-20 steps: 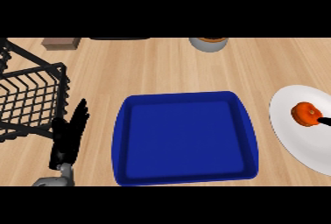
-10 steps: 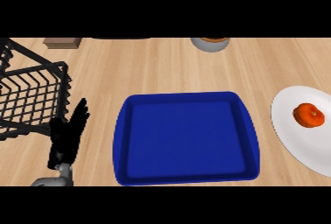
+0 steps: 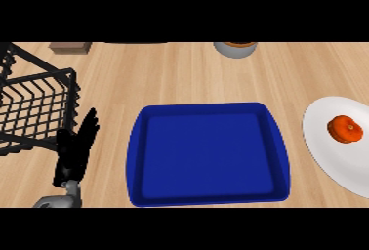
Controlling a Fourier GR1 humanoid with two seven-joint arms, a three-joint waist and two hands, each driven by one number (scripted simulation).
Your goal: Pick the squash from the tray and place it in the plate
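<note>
Compared with a second ago, the dark shape of the right hand that touched the small round orange squash (image 3: 345, 128) at the view's 3 o'clock edge is gone; the right hand no longer shows anywhere. The squash sits alone on the white round plate (image 3: 324, 146), as it did half a second ago, and nothing else has shifted.

The squash is a flattened orange-red ball with a darker dimple at its middle. It rests on the plate's upper half, at about 3 o'clock in the view, just beyond the right rim of the dark blue rectangular tray (image 3: 209, 154), which lies on the pale wooden bench (image 3: 180, 73).

The black left hand (image 3: 75, 151) shows at 8 o'clock, its fingers straight, spread slightly apart and pointing up toward 12 o'clock, holding nothing. It rests between the tray and the black wire basket (image 3: 36, 105) at 9 o'clock. The squash lies well apart from this hand, across the whole tray, toward 3 o'clock from it.

At 12 o'clock a grey round pot (image 3: 235, 48) and at 11 o'clock a small brown block (image 3: 70, 47) stand at the bench's far edge.
</note>
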